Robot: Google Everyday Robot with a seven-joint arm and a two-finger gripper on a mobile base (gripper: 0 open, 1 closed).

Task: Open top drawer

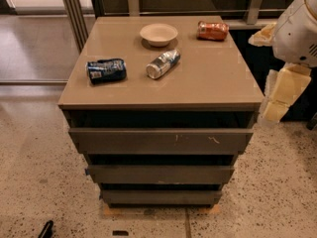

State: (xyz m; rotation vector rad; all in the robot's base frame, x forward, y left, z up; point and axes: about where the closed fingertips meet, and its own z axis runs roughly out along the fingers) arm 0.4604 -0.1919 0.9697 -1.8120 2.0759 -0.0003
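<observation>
The top drawer [161, 141] is the widest of three flat grey-brown handleless fronts on a low cabinet, with small pale scratches [213, 139] right of centre. A dark gap shows between it and the cabinet top; its tray is hidden. Two narrower drawer fronts [161, 174] sit below it. My gripper is in view. A white part of my arm [297, 29] with pale yellow fingers [283, 90] shows at the right edge, beside the cabinet's right side and apart from the drawer.
On the cabinet top [208, 83] lie a pale bowl [158, 33], a red can [212, 30], a silver can [163, 64] and a blue can [106, 70]. Metal posts [74, 9] stand at the back left. A small dark object [45, 228] lies on the speckled floor.
</observation>
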